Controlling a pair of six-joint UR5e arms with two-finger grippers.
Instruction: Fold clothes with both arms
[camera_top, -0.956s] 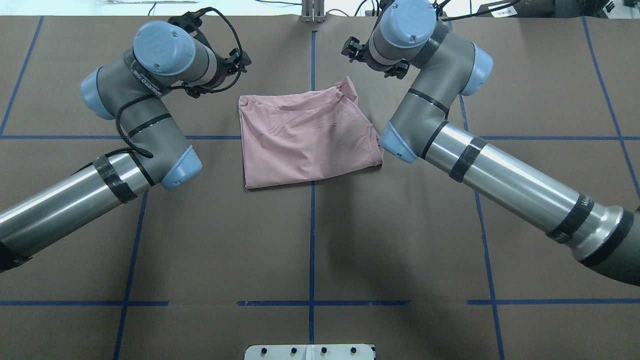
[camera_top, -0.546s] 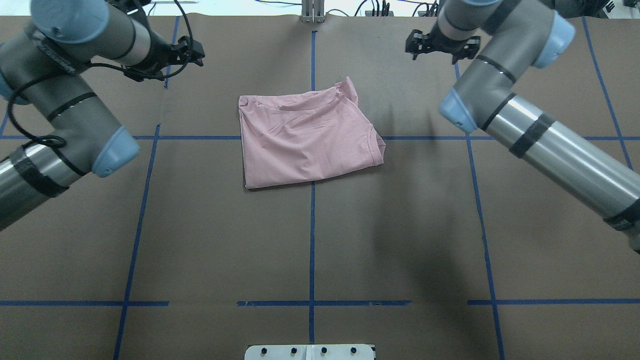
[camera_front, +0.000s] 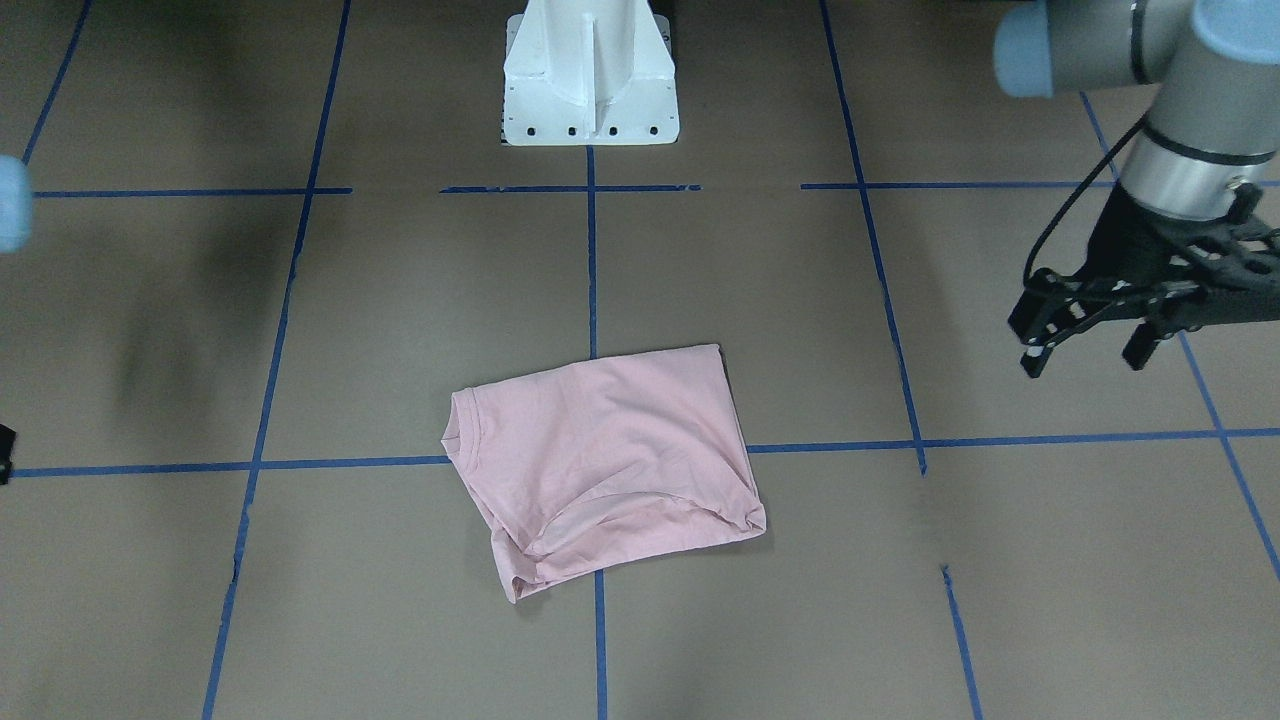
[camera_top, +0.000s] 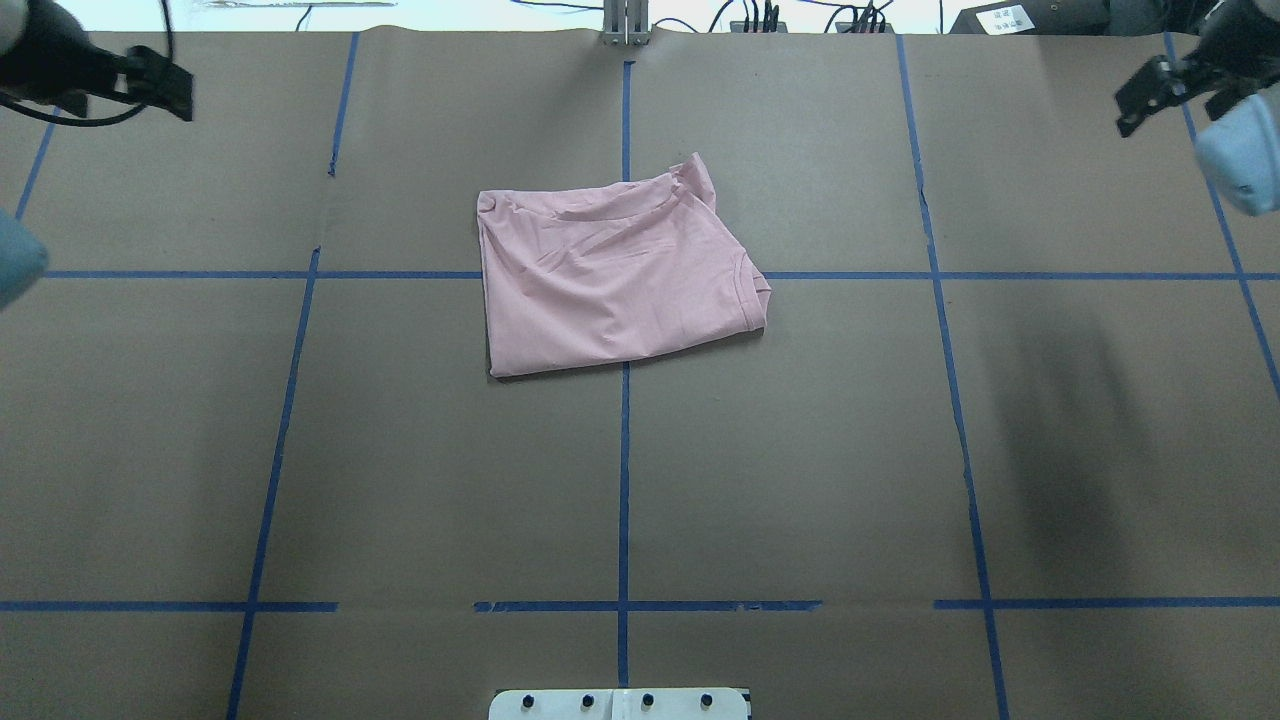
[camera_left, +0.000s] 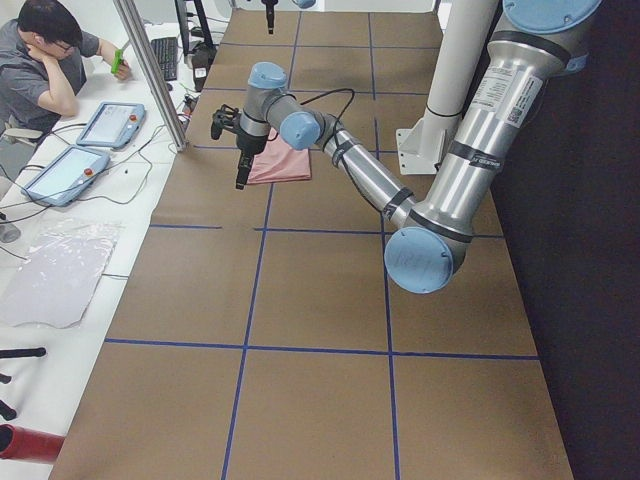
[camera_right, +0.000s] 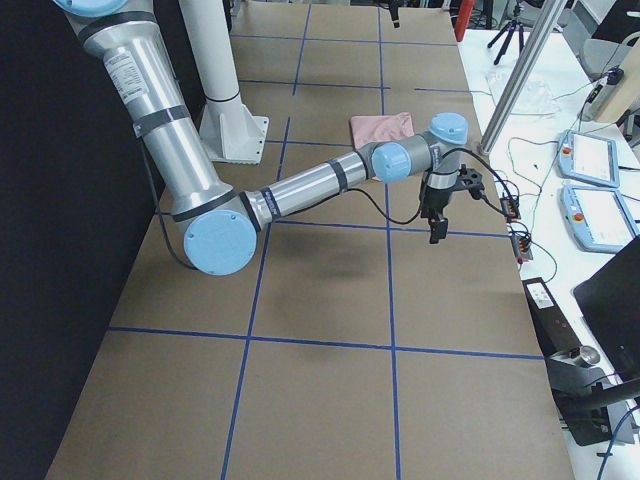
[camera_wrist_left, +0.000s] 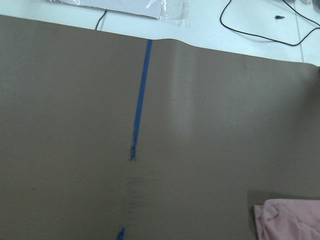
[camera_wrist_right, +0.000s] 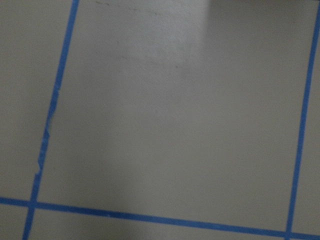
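The pale pink T-shirt (camera_top: 615, 280) lies folded into a rough rectangle at the table's middle, plain side up, and no print shows. It also shows in the front view (camera_front: 610, 460), in both side views (camera_left: 280, 165) (camera_right: 382, 127), and as a corner in the left wrist view (camera_wrist_left: 290, 220). My left gripper (camera_top: 160, 88) (camera_front: 1085, 340) hangs open and empty above the table's far left corner, well away from the shirt. My right gripper (camera_top: 1170, 100) (camera_right: 437, 215) hangs open and empty above the far right corner.
The white pedestal base (camera_front: 590, 90) stands at the robot's edge. Blue tape lines (camera_top: 624, 480) grid the brown table. Cables lie past the far edge (camera_wrist_left: 260, 30). An operator (camera_left: 50, 70) and tablets (camera_left: 110, 122) (camera_right: 590, 160) are beside the table.
Both arms have swung outward from beside the shirt's far edge to the table's far corners. The shirt has not moved.
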